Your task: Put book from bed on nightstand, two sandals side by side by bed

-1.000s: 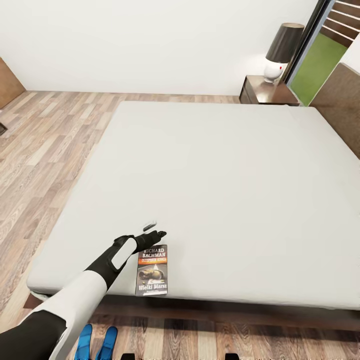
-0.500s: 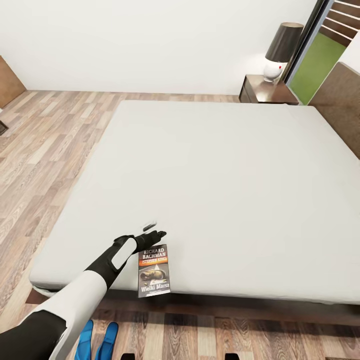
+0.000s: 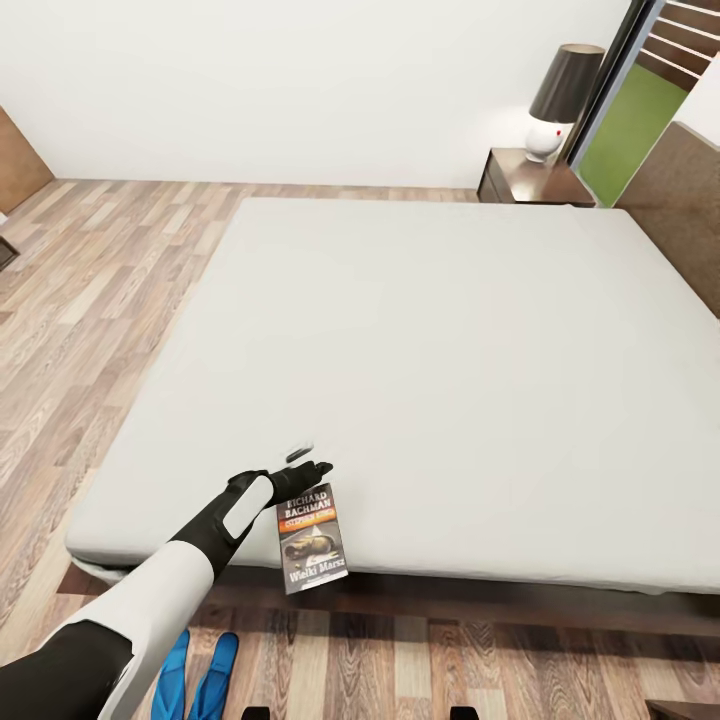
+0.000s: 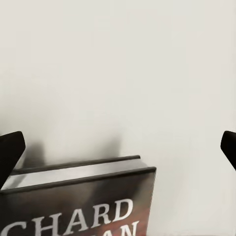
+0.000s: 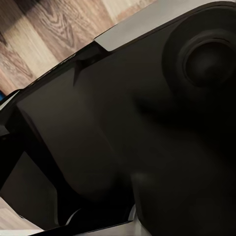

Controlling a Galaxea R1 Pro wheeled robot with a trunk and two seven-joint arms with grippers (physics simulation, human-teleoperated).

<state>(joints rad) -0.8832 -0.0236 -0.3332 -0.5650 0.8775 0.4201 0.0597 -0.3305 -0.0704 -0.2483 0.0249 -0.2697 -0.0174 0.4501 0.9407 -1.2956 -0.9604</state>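
Wood floor: brown planks run along the left side of the bed and across its foot, under white walls.
Sandals: two bright blue flip-flops lie side by side on the planks at the foot of the bed, just beside the left arm's white forearm, partly cut off by the picture's bottom edge.
Left arm: black and white, it reaches up from the lower left corner toward the near edge of the mattress.
Left gripper: its dark fingertips sit at the top edge of the book; from the head camera one pale finger and one dark finger show a gap between them. In the left wrist view the two black fingertips stand far apart at either side, with the book's top edge between them and neither pad visibly touching it, so the jaws are spread wide and hold nothing.
Book: dark paperback with white "RICHARD BACHMAN" lettering, an orange band and a pale picture; it lies on the near edge of the mattress, left of centre, tilted slightly, its lower end hanging out past the mattress edge over the dark frame.
Bed: plain pale grey-white mattress on a dark brown platform; brown headboard at the far right.
Nightstand: dark glossy cabinet at the far right corner of the bed, against the wall.
Lamp: white base, dark shade, standing on the nightstand.
Right gripper: the right wrist camera shows dark robot bodywork close up with a strip of plank floor; I cannot tell how its jaws stand.
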